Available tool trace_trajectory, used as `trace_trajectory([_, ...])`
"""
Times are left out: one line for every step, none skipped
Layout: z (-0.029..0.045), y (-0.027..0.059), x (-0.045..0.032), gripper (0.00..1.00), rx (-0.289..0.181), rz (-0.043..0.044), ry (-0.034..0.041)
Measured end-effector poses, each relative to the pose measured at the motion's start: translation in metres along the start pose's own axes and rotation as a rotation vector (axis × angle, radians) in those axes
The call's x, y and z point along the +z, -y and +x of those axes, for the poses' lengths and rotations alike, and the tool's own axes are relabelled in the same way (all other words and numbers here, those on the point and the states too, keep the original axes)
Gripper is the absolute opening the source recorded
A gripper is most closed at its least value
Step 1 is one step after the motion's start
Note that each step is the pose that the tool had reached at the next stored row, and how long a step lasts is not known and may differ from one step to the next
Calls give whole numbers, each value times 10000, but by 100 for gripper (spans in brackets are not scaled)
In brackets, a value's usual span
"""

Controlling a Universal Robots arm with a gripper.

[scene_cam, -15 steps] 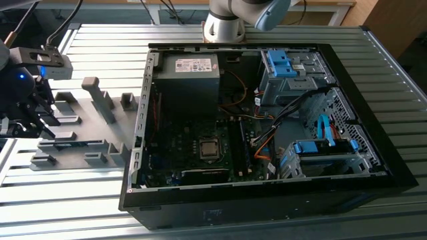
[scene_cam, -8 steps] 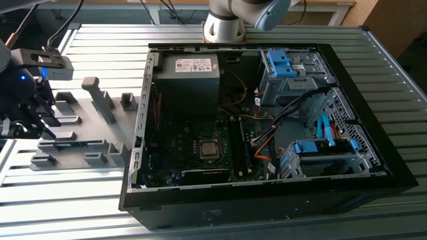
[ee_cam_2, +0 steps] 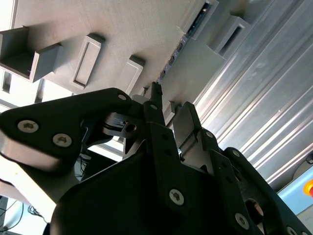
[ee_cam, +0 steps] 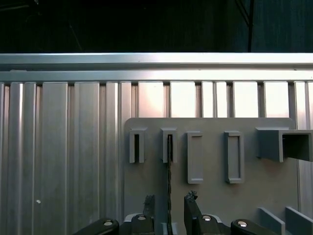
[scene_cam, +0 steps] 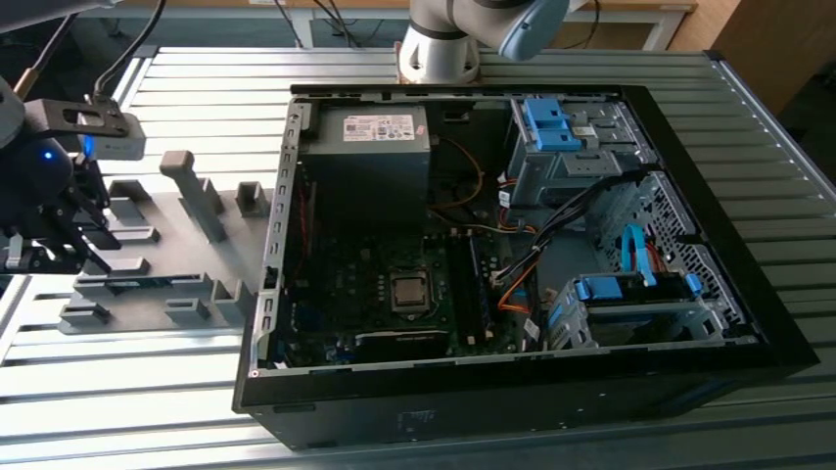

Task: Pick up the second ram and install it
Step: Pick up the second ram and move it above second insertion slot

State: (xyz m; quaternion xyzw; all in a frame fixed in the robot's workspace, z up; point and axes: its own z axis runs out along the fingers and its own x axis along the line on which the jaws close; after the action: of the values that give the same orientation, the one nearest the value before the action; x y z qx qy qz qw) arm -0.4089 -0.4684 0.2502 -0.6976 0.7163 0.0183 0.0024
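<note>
Exterior view: claw [scene_cam: 50,245] low over grey plate [scene_cam: 176,245] at exterior view's left. Open case [scene_cam: 523,392] just beside plate.

First wrist view: claw [ee_cam: 169,200] spread, fingers [ee_cam: 191,203] either side of ram [ee_cam: 169,181], gap each side. Ram stands on edge, far end in slot block [ee_cam: 169,145]. Slatted desk [ee_cam: 58,147] beyond plate edge.

Second wrist view: claw [ee_cam_2: 171,100] spread, ram [ee_cam_2: 182,45] running on ahead of fingertips.
</note>
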Motion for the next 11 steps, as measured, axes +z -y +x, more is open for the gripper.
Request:
trace_trajectory([0, 0, 0, 37, 2, -1, -1])
trace_trajectory([0, 0, 0, 37, 2, -2, -2])
trace_trajectory([0, 0, 3, 37, 0, 0, 0])
trace_trajectory([0, 1, 13, 37, 0, 4, 3])
trace_trajectory([0, 1, 22, 37, 0, 3, 2])
trace_trajectory([0, 1, 29, 37, 0, 0, 1])
trace_trajectory([1, 1, 39, 37, 0, 0, 0])
trace_trajectory([1, 1, 49, 37, 0, 1, 0])
trace_trajectory([1, 1, 58, 37, 0, 1, 1])
trace_trajectory([2, 1, 66, 37, 1, 1, 1])
trace_trajectory([2, 2, 74, 37, 0, 0, 1])
